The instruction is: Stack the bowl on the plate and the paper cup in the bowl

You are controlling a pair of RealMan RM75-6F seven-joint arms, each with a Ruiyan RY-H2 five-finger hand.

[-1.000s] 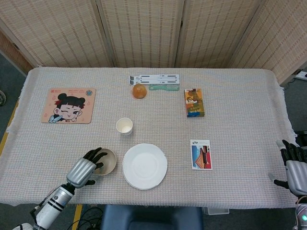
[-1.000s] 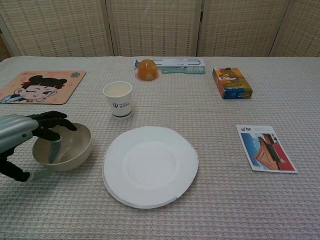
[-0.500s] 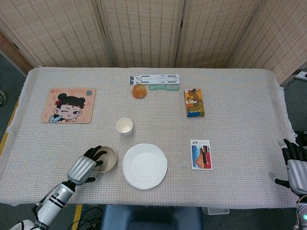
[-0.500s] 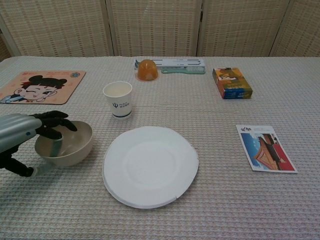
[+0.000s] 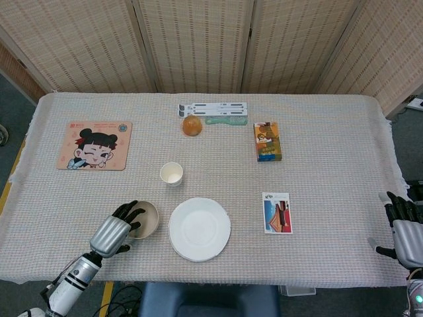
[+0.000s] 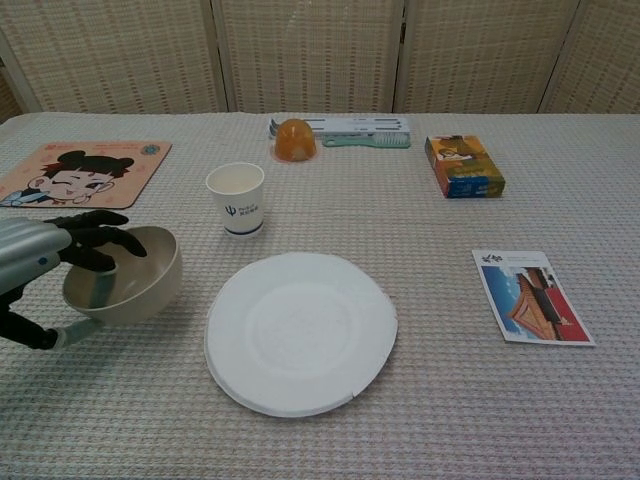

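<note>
Chest view: the left hand (image 6: 45,262) grips the bowl (image 6: 125,289) by its rim, tipped up just left of the plate (image 6: 300,331), ready to carry over. The cup (image 6: 237,199) waits behind. The right hand (image 5: 404,228) rests open.

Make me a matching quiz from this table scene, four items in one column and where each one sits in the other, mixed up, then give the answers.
Items:
1. bowl
2. paper cup
3. plate
4. mouse pad

Places:
A. far left of the table
B. flat on the cloth, front centre
C. held at its rim by the left hand
D. upright, just behind the plate

Pairs: 1-C, 2-D, 3-B, 4-A
</note>
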